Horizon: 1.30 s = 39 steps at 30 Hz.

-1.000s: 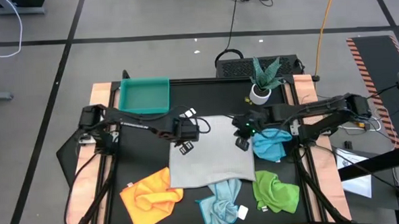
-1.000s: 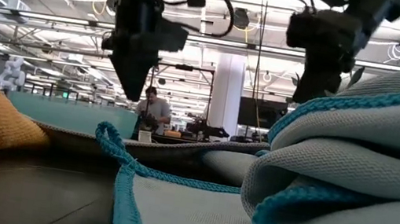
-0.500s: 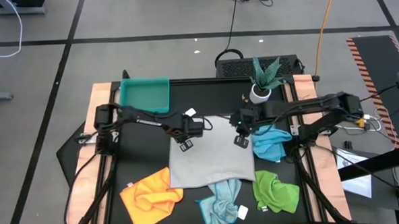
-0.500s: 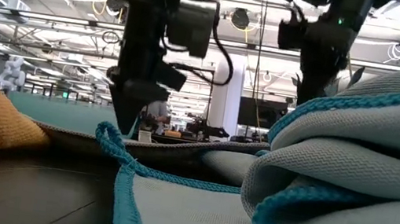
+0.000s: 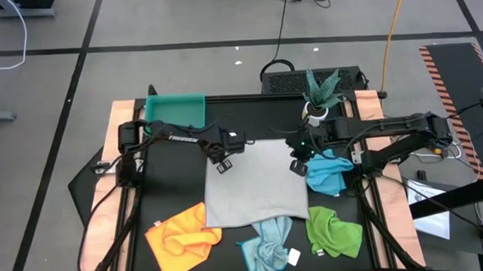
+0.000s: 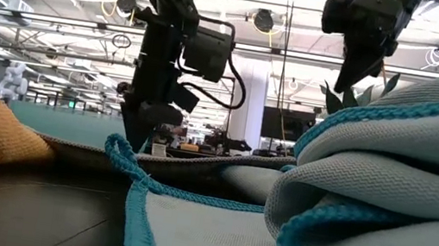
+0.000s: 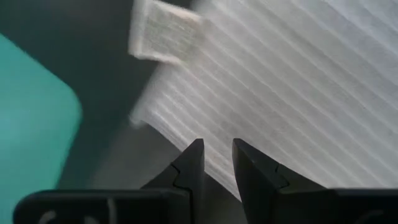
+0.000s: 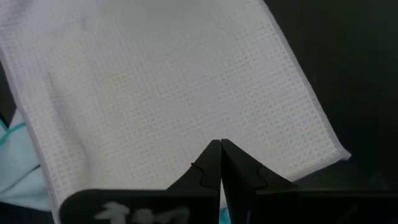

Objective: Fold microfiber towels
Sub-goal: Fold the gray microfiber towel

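Note:
The white-grey towel (image 5: pixel 256 184) lies spread flat on the black table top. My left gripper (image 5: pixel 222 165) points down over its left edge near the far left corner; its fingers stand a little apart with nothing between them (image 7: pixel 217 165). The towel's white tag (image 7: pixel 163 37) sticks out at that corner. My right gripper (image 5: pixel 298 167) hangs shut above the towel's right edge (image 8: pixel 221 155), clear of it. My left gripper comes at the towel's left edge (image 7: pixel 180 134) from above, with one finger over the cloth and one near its border. Its fingertips reach down to the cloth's level in the low view (image 6: pixel 133 138). Whether they touch the towel I cannot tell.
A teal tray (image 5: pixel 174 115) stands at the far left and a potted plant (image 5: pixel 317 95) at the far right. The bright blue towel (image 5: pixel 329 174) lies crumpled by the right gripper. The yellow-orange (image 5: pixel 180 232), pale blue (image 5: pixel 267 242) and green (image 5: pixel 334 232) towels lie along the near edge.
My left gripper has gone down and toward the table's far edge, along the white-grey towel's left edge to its far left corner. My right gripper has risen a little above the towel's right side. The towel has stayed flat.

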Each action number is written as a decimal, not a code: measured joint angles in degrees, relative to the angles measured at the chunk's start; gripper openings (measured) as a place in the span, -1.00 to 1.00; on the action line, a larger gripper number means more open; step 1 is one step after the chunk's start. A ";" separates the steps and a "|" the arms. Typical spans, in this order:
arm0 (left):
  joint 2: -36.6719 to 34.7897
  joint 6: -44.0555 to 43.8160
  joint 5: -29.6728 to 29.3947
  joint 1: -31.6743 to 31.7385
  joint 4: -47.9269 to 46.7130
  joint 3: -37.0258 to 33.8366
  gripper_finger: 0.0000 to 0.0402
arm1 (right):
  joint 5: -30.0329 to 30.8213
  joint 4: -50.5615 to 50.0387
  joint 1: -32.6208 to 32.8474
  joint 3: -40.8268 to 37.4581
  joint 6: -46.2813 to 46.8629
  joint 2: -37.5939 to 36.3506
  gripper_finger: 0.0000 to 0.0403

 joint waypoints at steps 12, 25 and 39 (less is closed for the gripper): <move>-19.92 -13.43 -5.27 -13.16 -10.07 3.26 -0.56 | -14.73 -7.05 7.47 -0.02 7.83 0.19 -0.99; -22.88 -33.47 -11.24 -28.65 -16.20 3.14 -0.56 | -14.82 -7.09 26.33 -0.04 25.89 0.62 -0.98; -22.37 -34.43 -13.40 -28.78 -19.36 3.16 -0.73 | -18.99 -3.28 27.85 -0.07 17.37 11.39 -0.58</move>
